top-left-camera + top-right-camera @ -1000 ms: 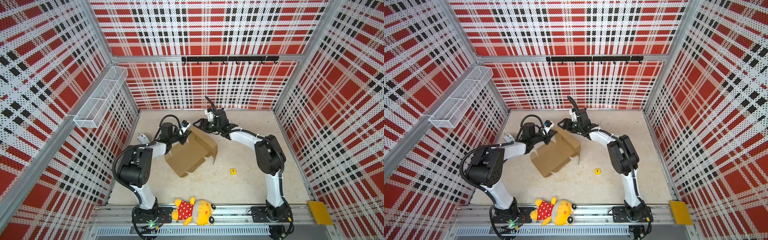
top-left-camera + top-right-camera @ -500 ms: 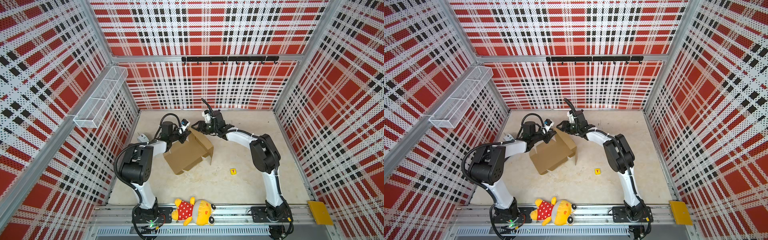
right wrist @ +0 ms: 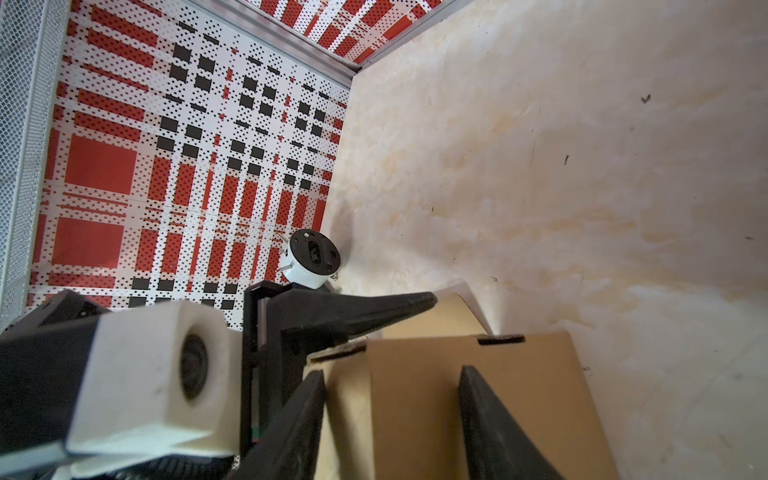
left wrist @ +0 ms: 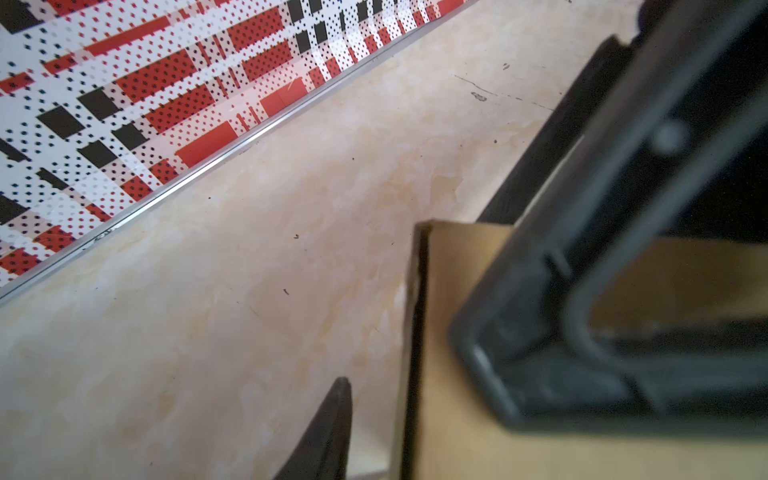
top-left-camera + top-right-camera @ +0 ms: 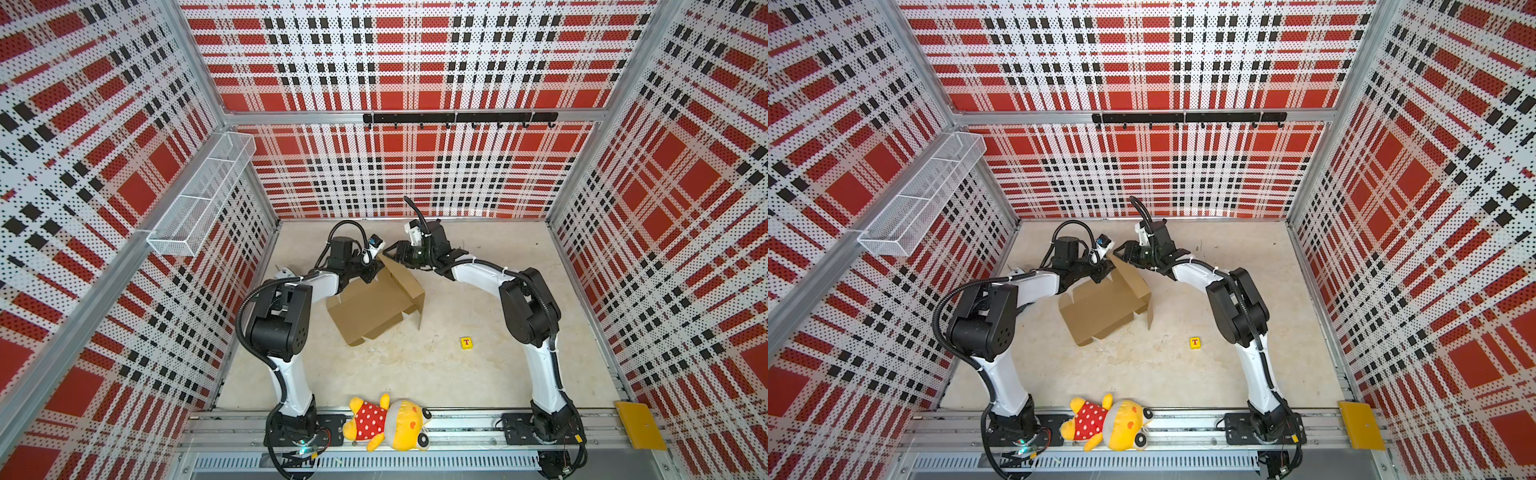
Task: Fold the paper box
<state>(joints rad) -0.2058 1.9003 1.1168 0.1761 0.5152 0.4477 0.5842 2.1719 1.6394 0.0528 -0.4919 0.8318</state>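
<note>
Box (image 5: 374,309): brown corrugated card, part-folded, on the floor near the yellow tile (image 5: 466,342), to the tile's back-left in both top views. One flap stands up on the side nearest the tile. We judge it light, stiff across panels, bending only at creases, and easy to crush or slide. It's too wide to span, so take a wall edge close to a crease. Both grippers work the back corner of the box. Right gripper (image 3: 392,372): jaws about half apart over the raised wall, nothing visibly clamped. Left gripper (image 5: 370,272): jaws a little apart astride that wall's edge. Its visible finger (image 4: 332,428) stands clear of the card; the other finger is hidden.
</note>
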